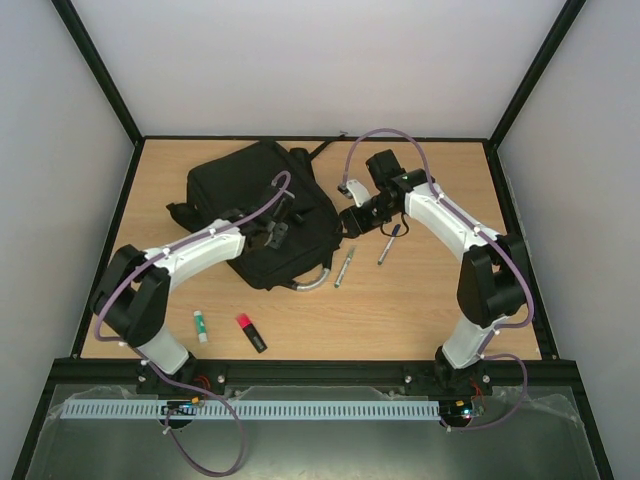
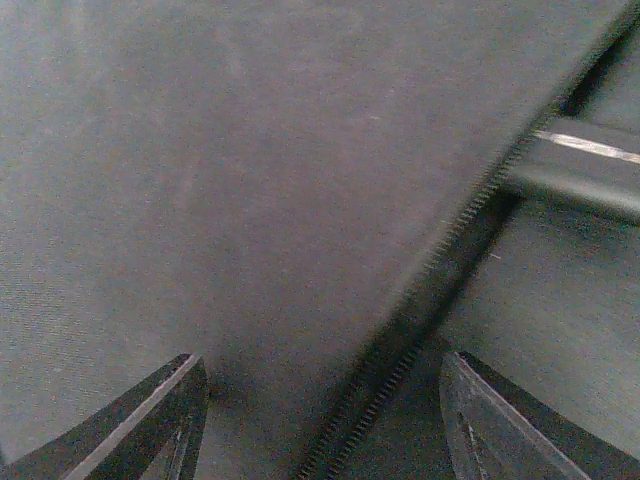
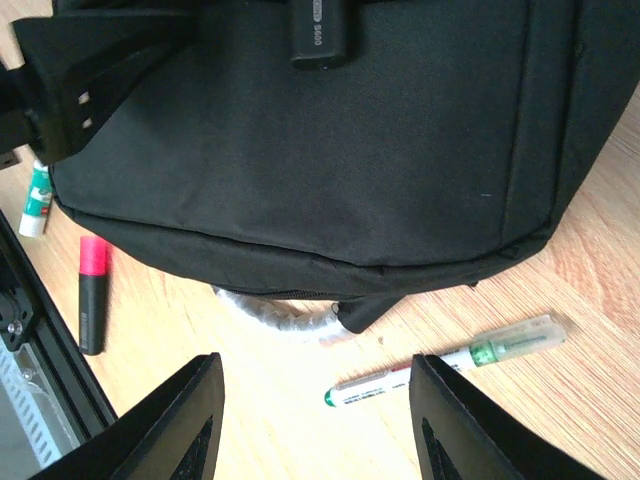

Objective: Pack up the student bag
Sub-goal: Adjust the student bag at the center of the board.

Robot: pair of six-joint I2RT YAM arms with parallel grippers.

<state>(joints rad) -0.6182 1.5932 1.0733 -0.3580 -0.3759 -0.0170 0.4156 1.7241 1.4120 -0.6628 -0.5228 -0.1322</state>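
The student bag (image 1: 255,205) is a large black backpack lying flat at the back left of the table, with its grey curved handle (image 1: 310,281) towards the front. My left gripper (image 1: 276,228) is open and hovers close over the bag's fabric (image 2: 230,170), with a zipper line (image 2: 420,330) running between its fingers (image 2: 150,425). My right gripper (image 1: 352,216) is open and empty beside the bag's right edge. In the right wrist view the bag (image 3: 300,150), the handle (image 3: 280,316) and a green-capped marker (image 3: 440,366) lie below my right gripper (image 3: 315,425).
Two pens lie right of the bag, one (image 1: 343,268) by the handle and one (image 1: 388,245) farther right. A glue stick (image 1: 201,325) and a red-capped highlighter (image 1: 250,332) lie near the front left; the right wrist view shows both, the highlighter (image 3: 90,295) and the glue stick (image 3: 38,195).
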